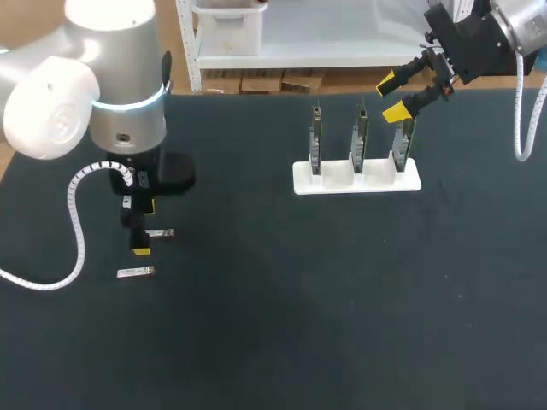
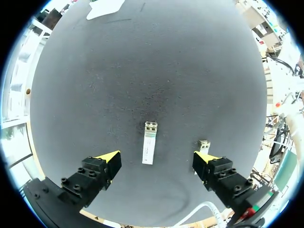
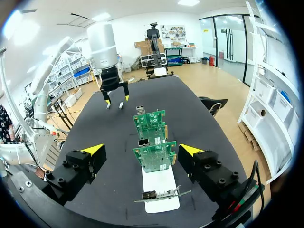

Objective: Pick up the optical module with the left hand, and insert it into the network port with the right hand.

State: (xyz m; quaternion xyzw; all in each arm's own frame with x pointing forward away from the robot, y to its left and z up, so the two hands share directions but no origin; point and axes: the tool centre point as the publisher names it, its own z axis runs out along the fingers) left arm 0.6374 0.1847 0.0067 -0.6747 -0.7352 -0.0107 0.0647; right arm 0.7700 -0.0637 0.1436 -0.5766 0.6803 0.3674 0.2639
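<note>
Left gripper (image 2: 156,158) wide open, low over table (image 2: 142,71). Optical module (image 2: 149,148) lies flat between its fingers, untouched. Second module (image 2: 204,144) sits just beside one finger. Right gripper (image 3: 141,151) wide open, holding nothing, at network cards (image 3: 153,159) standing in white holder (image 3: 161,197).

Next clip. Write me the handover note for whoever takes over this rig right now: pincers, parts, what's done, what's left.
Left pincer: open, holding nothing. One optical module lies flat between its fingers, untouched; a second module lies beside one finger.
Right pincer: open, empty, up by the white stand that holds three upright network cards.
Done: nothing grasped yet.
Left: close on the module, lift it, pass it to the right pincer, insert it into a port.
</note>
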